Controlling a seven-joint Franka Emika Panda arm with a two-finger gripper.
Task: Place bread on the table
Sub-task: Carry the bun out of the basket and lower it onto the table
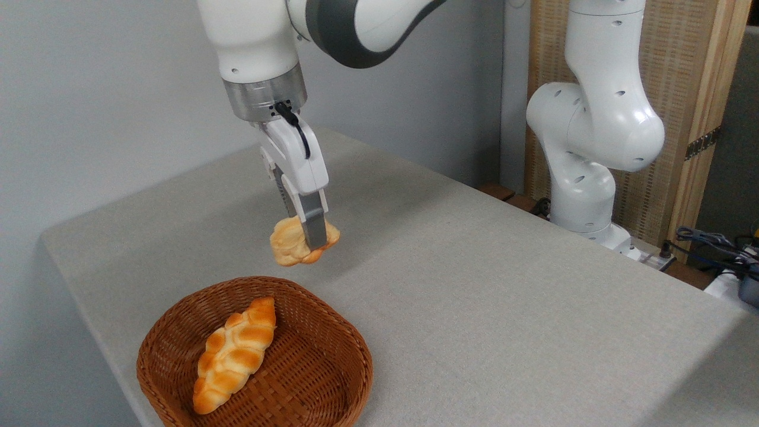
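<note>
The bread [289,244], a small lumpy pale-golden bun, hangs in the air above the far rim of the basket. My gripper [309,237] is shut on it from above, one grey finger pad across its front. Below it spreads the table [474,284], covered in light grey-beige fabric. The bun touches neither the table nor the basket.
A brown wicker basket [332,379] sits at the table's near left corner with a braided orange-brown loaf [234,354] lying in it. The arm's white base [587,178] stands beyond the far right edge, with cables [711,243] beside it.
</note>
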